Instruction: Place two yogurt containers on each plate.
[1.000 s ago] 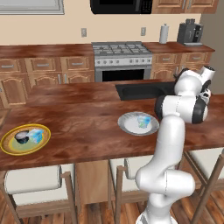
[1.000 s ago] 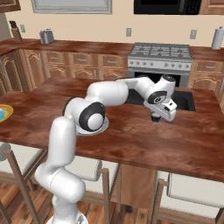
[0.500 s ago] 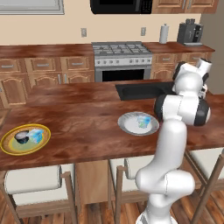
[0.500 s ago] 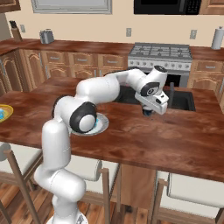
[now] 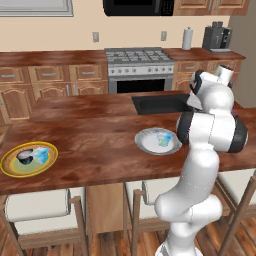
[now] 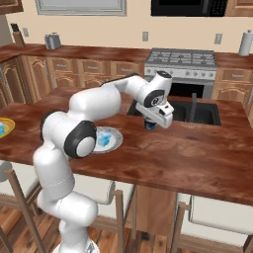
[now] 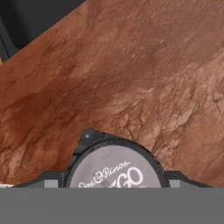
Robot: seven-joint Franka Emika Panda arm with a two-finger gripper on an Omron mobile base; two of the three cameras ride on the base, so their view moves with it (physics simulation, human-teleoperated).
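Wooden counter [image 5: 95, 145] | yellow plate [image 5: 10, 167], lower left: two yogurt cups | white plate [image 5: 145, 142], centre: one | pincer [image 6: 150, 125] grasping fourth cup [image 7: 114, 168], undelivered.

Yellow-rimmed plate [image 5: 10, 170]; white-grey plate [image 5: 145, 144]; reddish-brown counter [image 5: 95, 140].

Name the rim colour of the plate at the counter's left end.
Yellow, around a greenish centre; the plate shows best in the left base view.
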